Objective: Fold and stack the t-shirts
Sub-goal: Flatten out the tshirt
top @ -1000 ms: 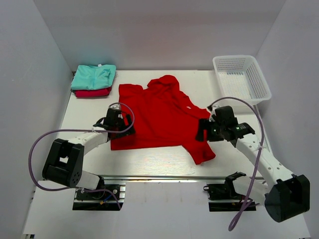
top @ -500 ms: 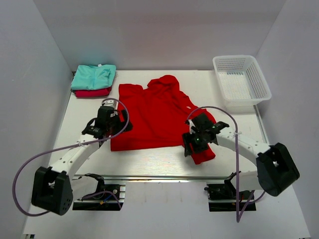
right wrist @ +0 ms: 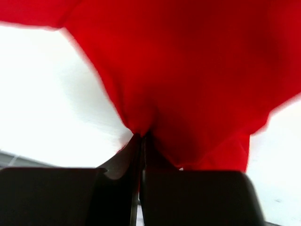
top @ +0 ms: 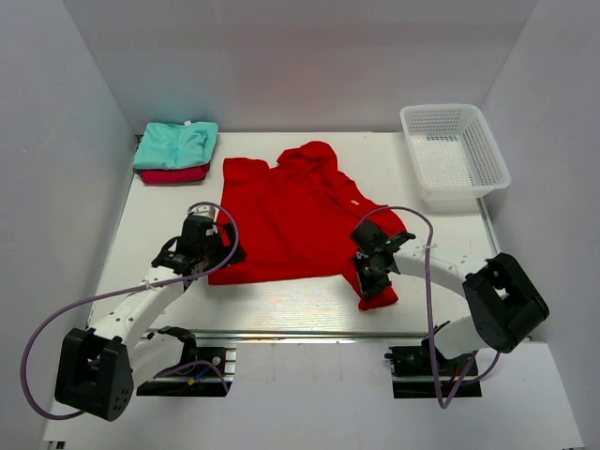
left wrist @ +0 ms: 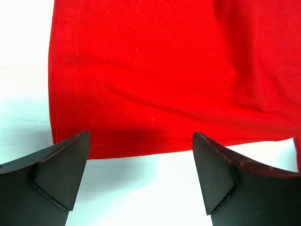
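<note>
A large bright red t-shirt (top: 295, 220) lies spread flat mid-table. My right gripper (top: 366, 267) is at its near right part, by the sleeve, shut on a pinch of the red cloth (right wrist: 188, 70); in the right wrist view that gripper (right wrist: 142, 135) has the fabric bunched at its tips. My left gripper (top: 223, 251) hovers open at the shirt's near left corner; in the left wrist view this gripper (left wrist: 141, 150) straddles the hem (left wrist: 155, 146) with nothing between its fingers. A folded mint green t-shirt (top: 176, 143) rests on a folded crimson-pink t-shirt (top: 173, 175) at the back left.
A white mesh basket (top: 455, 155) stands at the back right corner. White walls close in the table on the left, back and right. A metal rail (top: 300, 333) runs along the near edge between the arm bases.
The right gripper moved left and nearer onto the shirt's near right part and closed on the cloth. The left gripper shifted slightly nearer, to the shirt's near left corner, staying open.
</note>
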`<act>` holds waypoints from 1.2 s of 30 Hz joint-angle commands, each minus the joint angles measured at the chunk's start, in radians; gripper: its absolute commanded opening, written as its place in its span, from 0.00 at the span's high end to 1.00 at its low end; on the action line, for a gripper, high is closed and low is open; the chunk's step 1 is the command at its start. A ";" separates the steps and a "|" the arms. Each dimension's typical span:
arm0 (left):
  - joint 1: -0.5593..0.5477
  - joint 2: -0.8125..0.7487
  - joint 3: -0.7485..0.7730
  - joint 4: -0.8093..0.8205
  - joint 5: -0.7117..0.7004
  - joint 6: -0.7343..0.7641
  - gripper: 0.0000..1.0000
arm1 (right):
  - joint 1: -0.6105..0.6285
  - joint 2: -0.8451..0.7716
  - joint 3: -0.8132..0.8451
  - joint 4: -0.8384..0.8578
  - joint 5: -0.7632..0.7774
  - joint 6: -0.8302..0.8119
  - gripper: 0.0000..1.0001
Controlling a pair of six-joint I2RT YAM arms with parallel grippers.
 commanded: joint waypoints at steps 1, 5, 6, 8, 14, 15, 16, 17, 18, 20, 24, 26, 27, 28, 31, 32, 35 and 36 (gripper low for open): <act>-0.002 -0.011 0.010 0.003 -0.003 -0.008 0.01 | 0.035 -0.013 0.020 -0.020 -0.120 0.031 1.00; -0.002 -0.011 0.010 0.012 0.007 -0.008 0.01 | 0.034 -0.034 0.115 -0.078 -0.271 0.047 1.00; -0.002 -0.011 0.010 0.012 0.007 -0.008 0.01 | 0.035 -0.030 0.133 -0.084 -0.291 0.050 1.00; -0.002 -0.011 0.010 0.012 0.007 -0.008 0.01 | 0.032 -0.025 0.144 -0.087 -0.350 0.060 1.00; -0.002 0.011 0.010 0.012 0.007 0.001 0.01 | 0.034 -0.034 0.222 -0.150 -0.364 0.036 0.71; -0.002 0.011 0.010 0.012 0.016 0.001 0.01 | 0.038 -0.030 0.224 -0.153 -0.383 0.027 0.57; -0.002 0.023 0.010 0.021 0.016 0.001 0.01 | 0.038 -0.030 0.210 -0.156 -0.391 0.006 0.48; -0.002 0.023 0.010 0.021 0.025 0.001 0.01 | 0.037 -0.030 0.195 -0.150 -0.396 -0.001 0.44; -0.002 0.023 0.010 0.031 0.025 0.001 0.01 | 0.040 -0.036 0.189 -0.146 -0.382 -0.005 0.42; -0.002 0.046 0.010 0.041 0.025 0.010 0.01 | 0.040 -0.074 0.179 -0.150 -0.352 -0.007 0.29; -0.002 0.083 0.010 0.063 0.034 0.010 0.01 | 0.029 -0.183 0.187 -0.202 -0.204 0.019 0.17; -0.002 0.103 0.010 0.092 0.043 0.010 0.01 | 0.018 -0.197 0.161 -0.218 -0.146 0.059 0.21; -0.002 0.122 0.010 0.101 0.053 0.010 0.01 | 0.017 -0.197 0.141 -0.227 -0.126 0.073 0.29; -0.002 0.132 0.010 0.116 0.053 0.010 0.01 | 0.008 -0.195 0.127 -0.241 -0.109 0.083 0.32; -0.002 0.172 0.001 0.152 0.053 0.010 0.01 | -0.005 -0.186 0.069 -0.259 -0.074 0.117 0.43; -0.002 0.181 -0.010 0.161 0.053 0.010 0.01 | -0.006 -0.185 0.057 -0.253 -0.075 0.120 0.44; -0.002 0.225 -0.010 0.184 0.053 0.010 0.01 | -0.008 -0.185 0.018 -0.207 -0.089 0.119 0.48; -0.002 0.236 -0.010 0.193 0.053 0.010 0.01 | -0.009 -0.180 0.015 -0.167 -0.106 0.110 0.50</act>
